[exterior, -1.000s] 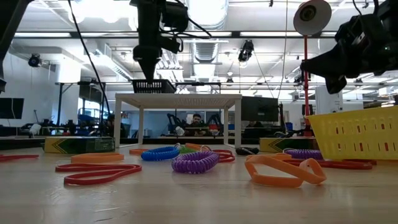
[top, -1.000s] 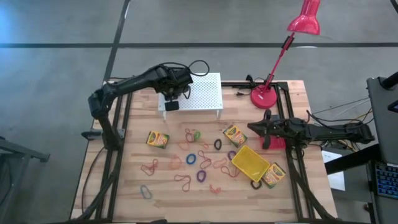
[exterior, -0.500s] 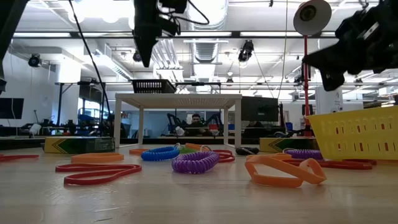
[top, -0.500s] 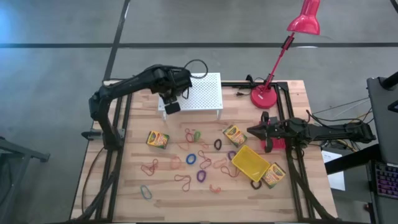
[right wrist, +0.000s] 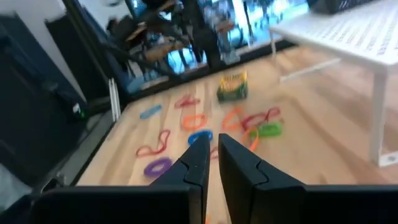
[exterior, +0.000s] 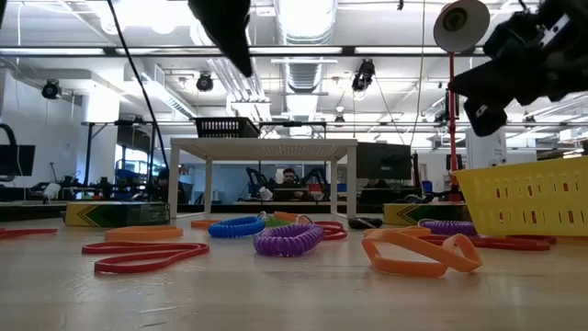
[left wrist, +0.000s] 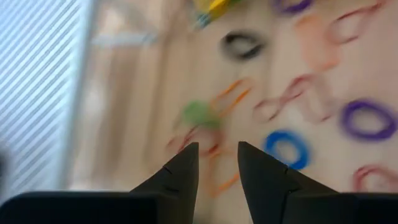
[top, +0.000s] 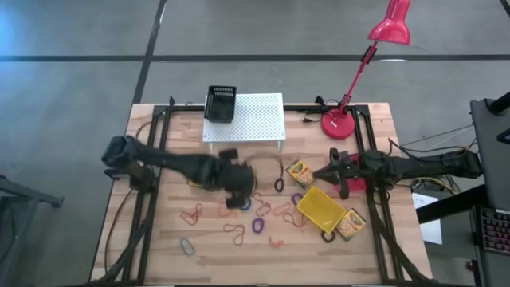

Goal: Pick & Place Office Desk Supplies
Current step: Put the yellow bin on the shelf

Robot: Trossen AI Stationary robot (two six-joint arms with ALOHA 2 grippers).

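left tool (top: 236, 182): seen above the middle of the counter (top: 159, 239), blurred in the high view; in its wrist view the 2 fingers (left wrist: 180, 174) are parted by a narrow gap and nothing is held.
right tool (top: 333, 169): moving slowly over the right part of the counter; its fingers (right wrist: 196, 163) are nearly together and empty.
black basket (top: 220, 104): set on the white rack (top: 259, 118), well behind the left tool, apart from it.
loops: scattered on the counter; a green loop (left wrist: 200, 114) and orange loops (left wrist: 230, 97) lie just ahead of the left fingers, a blue loop (left wrist: 287, 149) beside them, a purple loop (left wrist: 368, 120) farther to the side.
yellow basket (top: 320, 207): near the right tool, with 1 crayon box (top: 300, 172) just beside that tool.
step in hand: judged to be an approach to 1 loop.
doing it well: 1 loop is best singled out, since the green and orange ones overlap; the fingers should be widened first, lowered square to the counter, and closed across the band's thin edge.
risk: a neighbouring loop may be dragged along.
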